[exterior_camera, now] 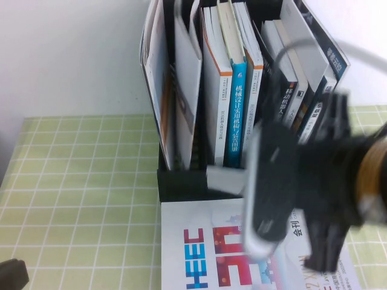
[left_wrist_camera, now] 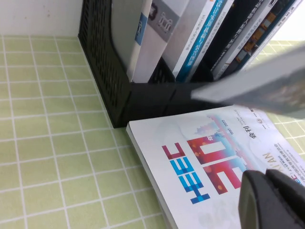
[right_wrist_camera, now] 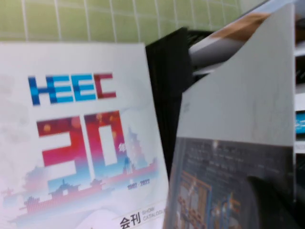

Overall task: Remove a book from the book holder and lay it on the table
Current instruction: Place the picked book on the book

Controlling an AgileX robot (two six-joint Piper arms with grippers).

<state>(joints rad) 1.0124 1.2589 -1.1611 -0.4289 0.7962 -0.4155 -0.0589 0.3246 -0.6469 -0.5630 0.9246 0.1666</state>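
My right gripper (exterior_camera: 305, 184) is shut on the book (exterior_camera: 261, 193), a thin grey magazine. It holds the book edge-on and tilted in the air, just in front of the black book holder (exterior_camera: 181, 181) and above the table (exterior_camera: 78, 181). In the right wrist view the book's grey cover (right_wrist_camera: 238, 114) fills the right side, with one dark finger (right_wrist_camera: 276, 200) pressed on it. In the left wrist view the book shows as a blurred grey slab (left_wrist_camera: 257, 86) in front of the holder (left_wrist_camera: 105, 71). My left gripper (left_wrist_camera: 268, 200) is shut and empty, high above the table's near left (exterior_camera: 12, 275).
A white magazine with blue-red lettering (exterior_camera: 205, 254) lies flat on the table in front of the holder, under the held book. Several upright books, one blue-spined (exterior_camera: 237, 115), stand in the holder. Green cloth stretches to the left.
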